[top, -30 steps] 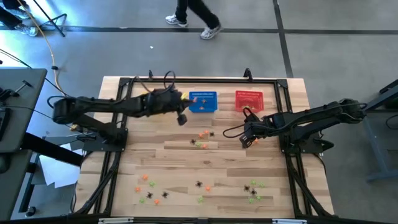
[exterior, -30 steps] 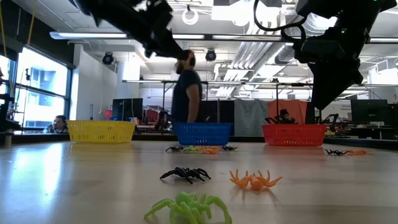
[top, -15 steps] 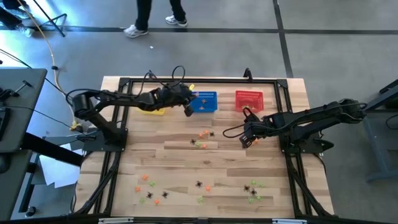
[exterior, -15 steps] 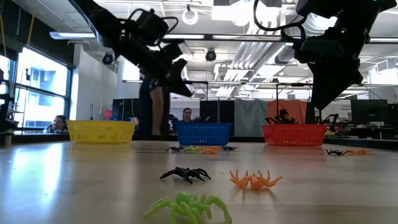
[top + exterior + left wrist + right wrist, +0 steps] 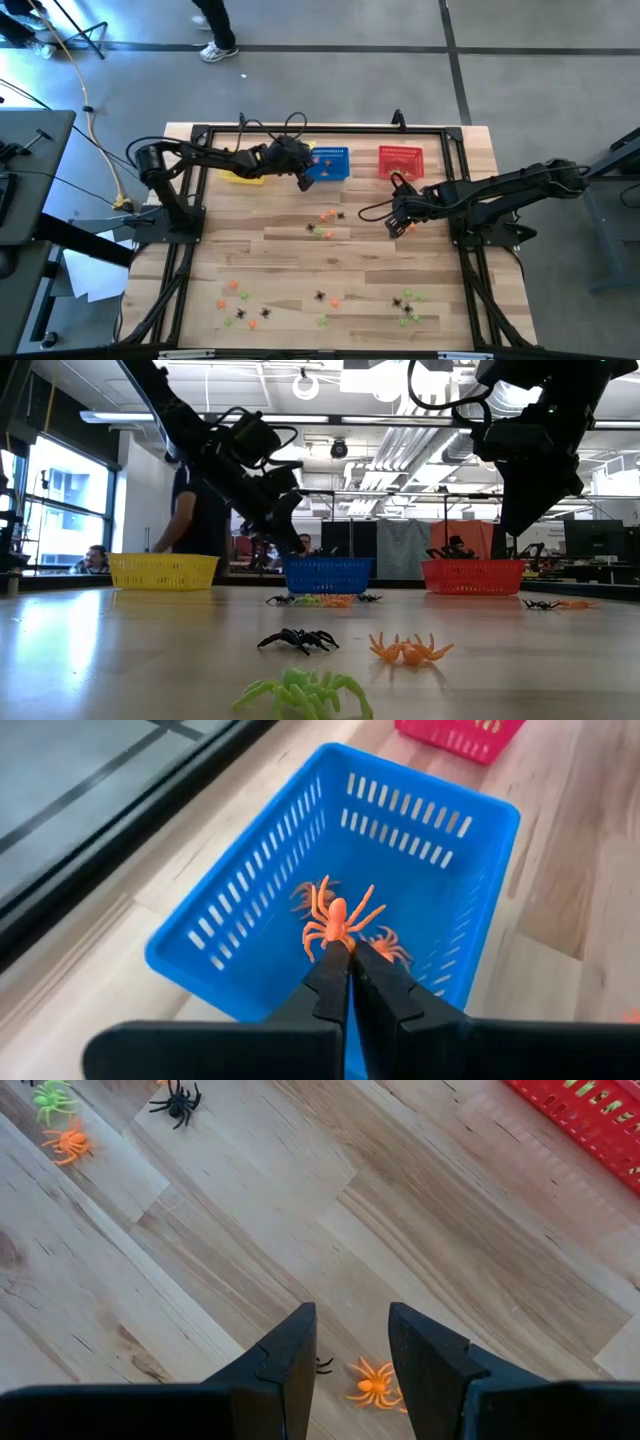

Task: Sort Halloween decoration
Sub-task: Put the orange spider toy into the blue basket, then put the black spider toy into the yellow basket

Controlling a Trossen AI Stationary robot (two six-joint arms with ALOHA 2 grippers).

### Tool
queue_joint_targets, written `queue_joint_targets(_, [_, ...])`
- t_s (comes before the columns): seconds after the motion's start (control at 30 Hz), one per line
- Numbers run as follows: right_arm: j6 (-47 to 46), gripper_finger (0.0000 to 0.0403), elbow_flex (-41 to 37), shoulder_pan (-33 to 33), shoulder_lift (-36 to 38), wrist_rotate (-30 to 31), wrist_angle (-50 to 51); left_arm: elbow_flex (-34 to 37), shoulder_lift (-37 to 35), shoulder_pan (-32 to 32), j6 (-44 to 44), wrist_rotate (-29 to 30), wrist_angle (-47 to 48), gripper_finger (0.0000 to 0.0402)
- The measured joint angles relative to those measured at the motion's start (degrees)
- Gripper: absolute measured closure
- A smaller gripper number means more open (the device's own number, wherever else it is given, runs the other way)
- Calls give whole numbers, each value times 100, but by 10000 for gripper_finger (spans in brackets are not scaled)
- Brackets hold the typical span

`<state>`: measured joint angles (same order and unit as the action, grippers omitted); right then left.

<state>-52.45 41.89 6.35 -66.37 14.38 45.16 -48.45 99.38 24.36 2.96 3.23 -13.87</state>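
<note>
Left wrist view showed the left gripper [image 5: 349, 955] with its fingers pressed together on an orange spider [image 5: 336, 918], holding it just above the open blue basket [image 5: 250, 925], where other orange spiders [image 5: 385, 945] already lay on the floor of the basket. From the high view, that gripper [image 5: 305, 178] hung at the blue basket [image 5: 328, 163], which stood at the table's far edge between the yellow basket [image 5: 243, 174], mostly hidden under the left arm, and the red basket [image 5: 400, 159]. The right gripper [image 5: 396, 224] hovered over the right half of the wooden table [image 5: 480, 160], nearer than the red basket; in the right wrist view its fingers [image 5: 288, 1362] stood apart and held nothing, with a small orange spider [image 5: 372, 1382] and part of a black one [image 5: 322, 1365] on the boards below the gap. Loose decorations lay in groups: a small cluster [image 5: 326, 223] near the table's middle, a scatter [image 5: 242, 303] toward the near left corner, a group of three near the middle of the near edge, and another group [image 5: 407, 304] toward the near right corner. In the low view a black spider [image 5: 298, 640], an orange spider [image 5: 409, 650] and a green spider [image 5: 303, 693] sat closest to the camera. A person [image 5: 196, 510] stood beyond the far edge.
</note>
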Motion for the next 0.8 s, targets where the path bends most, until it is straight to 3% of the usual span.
queue_joint_targets(0.2, [0,279,0,0,0,1,0,0,10,0,105,-5,-70,394])
queue_joint_targets(0.6, [0,279,0,0,0,-1,0,0,10,-49,223,-10,-66,322])
queue_joint_targets(0.8, [0,279,0,0,0,1,0,4,-410,-252,-33,-593,-20,315])
